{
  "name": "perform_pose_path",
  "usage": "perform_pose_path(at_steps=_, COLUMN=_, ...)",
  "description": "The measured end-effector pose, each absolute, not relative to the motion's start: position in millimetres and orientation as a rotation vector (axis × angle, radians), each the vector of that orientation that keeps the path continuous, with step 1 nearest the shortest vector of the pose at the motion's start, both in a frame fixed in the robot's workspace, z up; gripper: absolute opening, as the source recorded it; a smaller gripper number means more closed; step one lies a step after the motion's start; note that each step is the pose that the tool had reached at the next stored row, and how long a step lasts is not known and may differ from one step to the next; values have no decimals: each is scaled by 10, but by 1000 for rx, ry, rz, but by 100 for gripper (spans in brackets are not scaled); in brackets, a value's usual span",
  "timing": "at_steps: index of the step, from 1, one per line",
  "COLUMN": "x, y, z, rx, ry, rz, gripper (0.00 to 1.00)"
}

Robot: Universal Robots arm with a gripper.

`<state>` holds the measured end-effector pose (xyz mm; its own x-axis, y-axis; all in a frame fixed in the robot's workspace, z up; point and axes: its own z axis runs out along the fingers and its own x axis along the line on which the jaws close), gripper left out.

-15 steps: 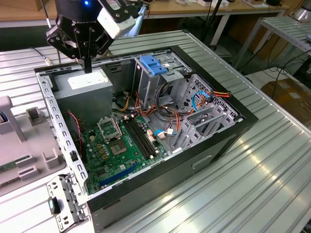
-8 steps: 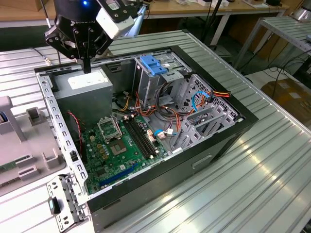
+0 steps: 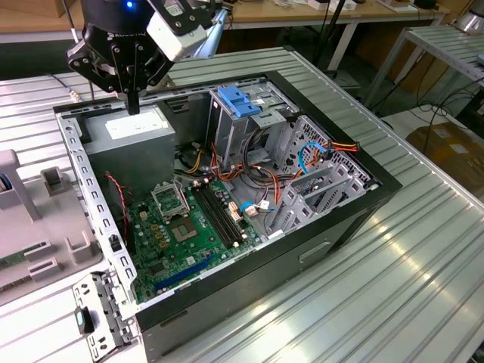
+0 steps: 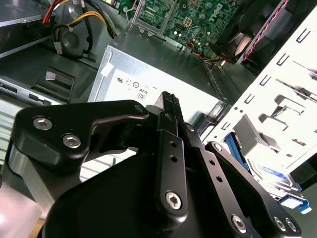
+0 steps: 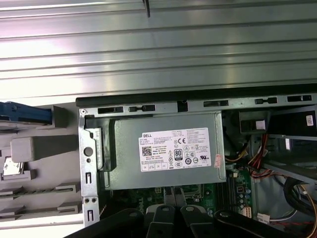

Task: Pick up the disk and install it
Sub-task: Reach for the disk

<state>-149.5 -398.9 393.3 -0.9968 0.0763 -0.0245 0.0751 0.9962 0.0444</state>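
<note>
Fingers point(image 5: 170, 198) of gripper point(image 3: 134, 108) closed together, empty, over power supply point(image 3: 130, 130) in far corner of computer case point(image 3: 325, 246); disk point(image 5: 25, 113) lies outside on grey panel point(image 3: 30, 227), at the exterior view's left.

I count one gripper point(image 3: 133, 106), one open computer case point(image 3: 318, 249), one power supply point(image 3: 128, 140), one motherboard point(image 3: 181, 234), one blue bracket point(image 3: 238, 102), one disk point(image 5: 25, 114) and one detached side panel point(image 3: 30, 242)
</note>
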Motion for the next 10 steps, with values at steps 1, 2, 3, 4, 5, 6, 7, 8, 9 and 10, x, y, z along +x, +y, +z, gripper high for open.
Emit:
perform_pose_path(at_steps=1, x=-1500, y=-3989, z=3933, rx=118, ry=3113, rz=68, gripper=11)
perform_pose_path(at_steps=2, x=-1505, y=-3989, z=3933, rx=118, ry=3113, rz=68, gripper=11)
perform_pose_path(at_steps=3, x=-1509, y=-3989, z=3933, rx=118, ry=3112, rz=68, gripper=11)
perform_pose_path(at_steps=4, x=-1513, y=-3989, z=3933, rx=118, ry=3112, rz=68, gripper=11)
perform_pose_path(at_steps=5, x=-1517, y=-3989, z=3933, rx=118, ry=3112, rz=68, gripper=11)
perform_pose_path(at_steps=6, x=-1521, y=-3989, z=3933, rx=118, ry=3112, rz=68, gripper=11)
perform_pose_path(at_steps=7, x=-1528, y=-3989, z=3933, rx=118, ry=3113, rz=68, gripper=11)
perform_pose_path(at_steps=8, x=-1531, y=-3989, z=3933, rx=118, ry=3112, rz=68, gripper=11)
perform_pose_path(at_steps=9, x=-1535, y=-3989, z=3933, rx=118, ry=3112, rz=68, gripper=11)
perform_pose_path(at_steps=10, x=-1538, y=-3989, z=3933, rx=118, ry=3113, rz=68, gripper=11)
